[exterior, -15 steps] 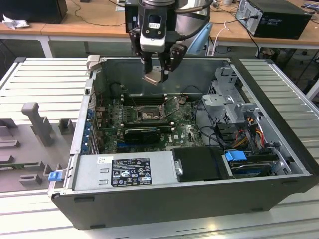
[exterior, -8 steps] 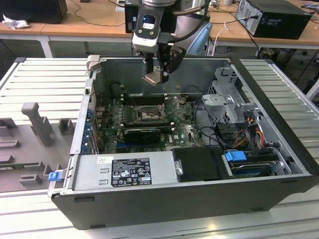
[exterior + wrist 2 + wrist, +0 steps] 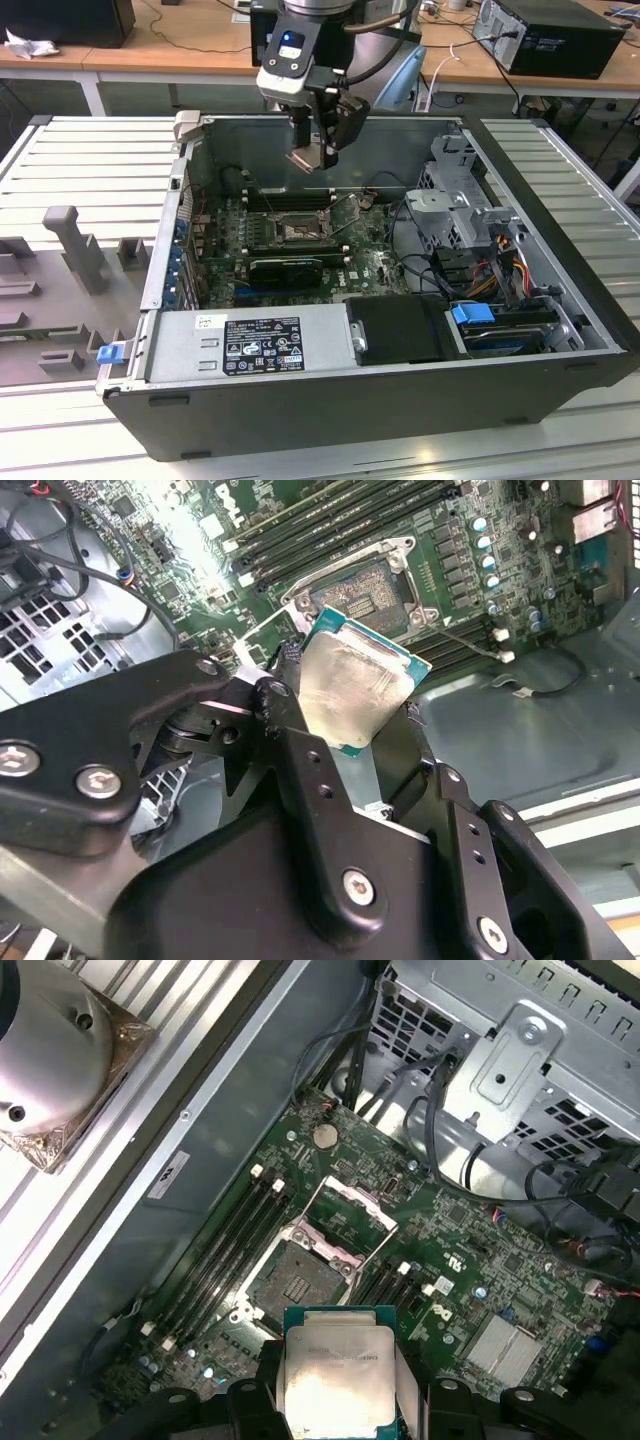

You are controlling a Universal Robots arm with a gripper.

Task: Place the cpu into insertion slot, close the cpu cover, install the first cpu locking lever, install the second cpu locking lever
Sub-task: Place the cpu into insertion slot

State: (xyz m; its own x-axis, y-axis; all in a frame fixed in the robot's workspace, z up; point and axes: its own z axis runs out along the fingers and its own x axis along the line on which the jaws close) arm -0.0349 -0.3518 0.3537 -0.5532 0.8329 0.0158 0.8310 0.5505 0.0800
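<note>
My gripper [image 3: 312, 155] hangs above the open computer case, shut on the cpu [image 3: 306, 160] by two opposite edges. In both wrist views the cpu [image 3: 355, 685] [image 3: 335, 1385] shows its pale silvery face on a green backing, between the black fingers [image 3: 285, 705]. The insertion slot [image 3: 297, 1282] [image 3: 372, 585] [image 3: 297, 232] lies on the green board below and ahead of the chip, its dark centre uncovered. The cpu cover [image 3: 360, 1203] stands swung up at the socket's right edge. The cpu is well above the socket and not touching it.
Long black memory slots [image 3: 215, 1250] flank the socket. A black finned block [image 3: 285, 268] sits in front of it, and a power supply [image 3: 250, 345] lies along the case front. A metal drive cage [image 3: 465, 200] and cables [image 3: 420, 240] fill the exterior view's right.
</note>
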